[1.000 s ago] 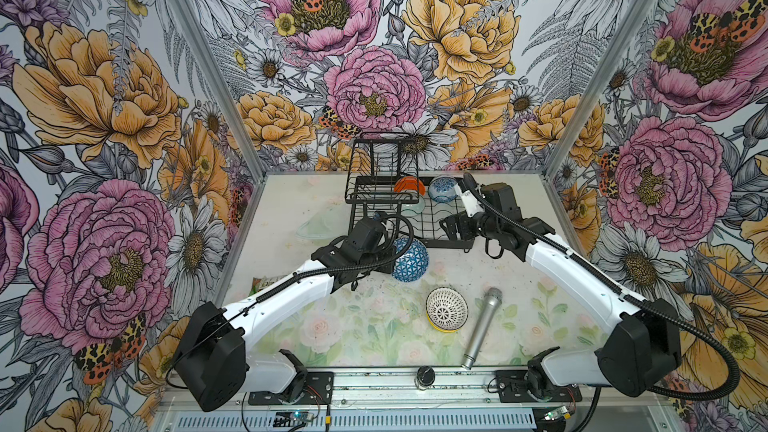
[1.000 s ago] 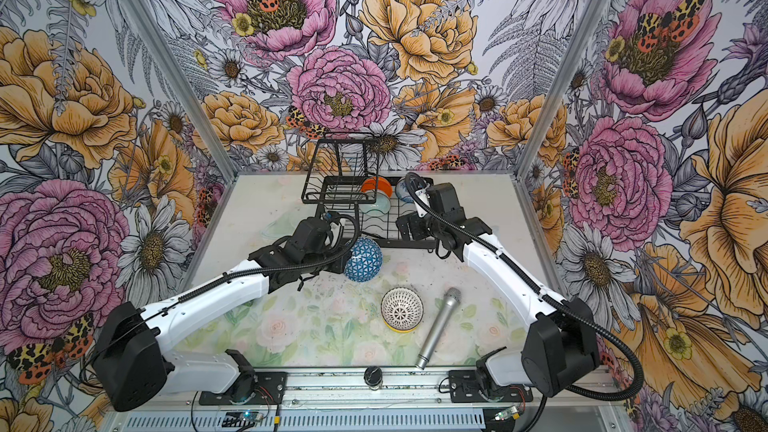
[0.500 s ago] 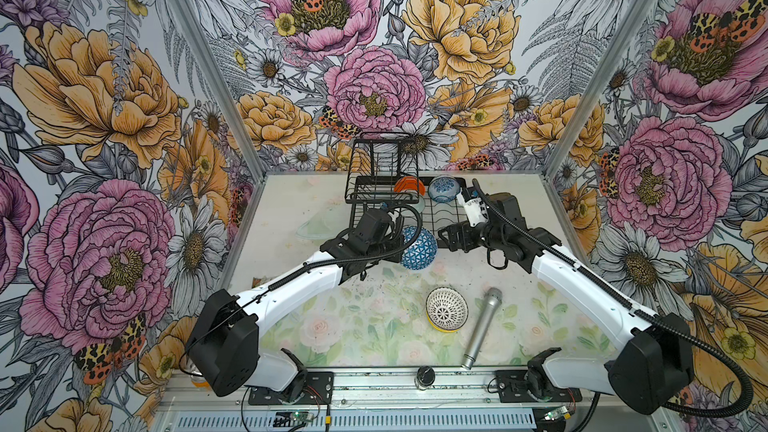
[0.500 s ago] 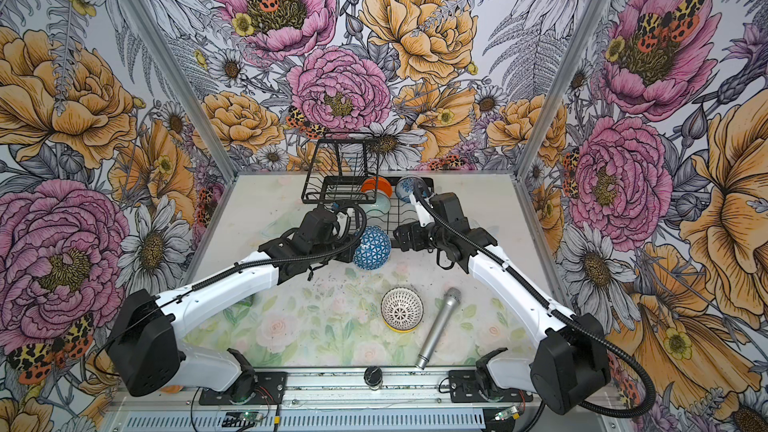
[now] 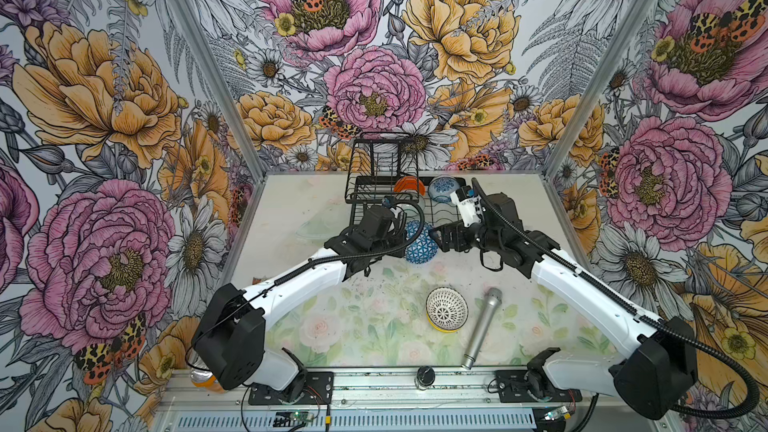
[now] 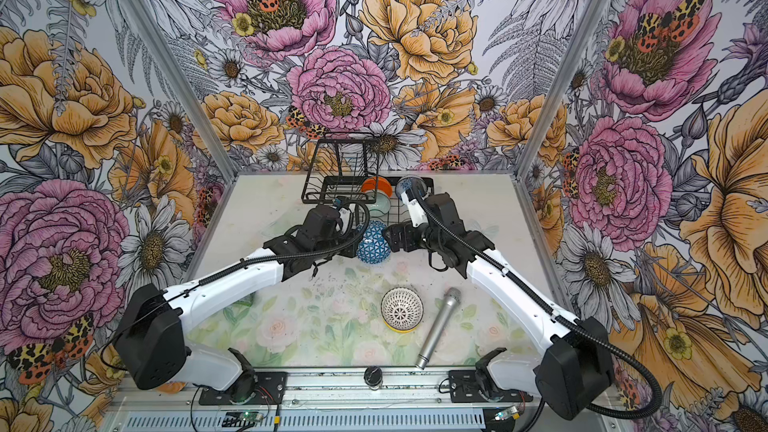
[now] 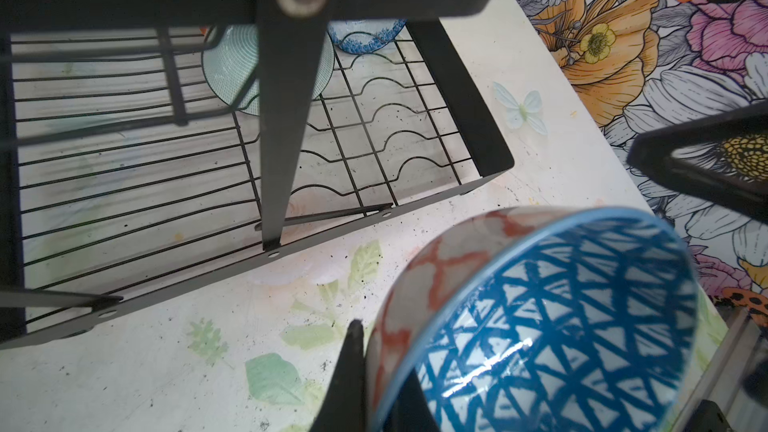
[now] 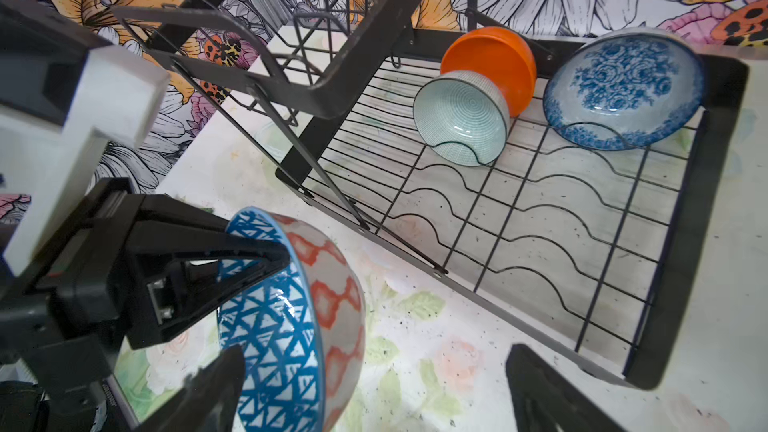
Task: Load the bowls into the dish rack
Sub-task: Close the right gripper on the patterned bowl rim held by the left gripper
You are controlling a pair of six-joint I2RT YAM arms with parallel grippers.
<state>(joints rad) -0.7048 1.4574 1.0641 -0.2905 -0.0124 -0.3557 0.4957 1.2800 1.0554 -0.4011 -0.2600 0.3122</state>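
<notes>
My left gripper [image 7: 384, 367] is shut on the rim of a bowl [image 7: 561, 317] with blue triangles inside and a red lattice outside. It holds the bowl on edge just in front of the black wire dish rack [image 5: 365, 184], above the table. The right gripper [image 8: 376, 351] is open right beside that bowl [image 8: 286, 317], one finger across its blue inside. In the rack stand an orange bowl [image 8: 498, 56], a pale teal bowl [image 8: 461, 118] and a blue-and-white floral bowl [image 8: 623, 89]. A bowl with a white lattice inside and a yellow outside sits on the table.
A silver microphone [image 5: 482, 328] lies next to the white lattice bowl, towards the front right. A small black knob [image 5: 424, 376] sits on the front rail. The rack's raised upper tier [image 6: 340, 155] stands at its left end, and floral walls close in three sides.
My left gripper has carried the blue-patterned bowl to the right, towards the rack's front. The right gripper has moved a little way in to the bowl's side.
</notes>
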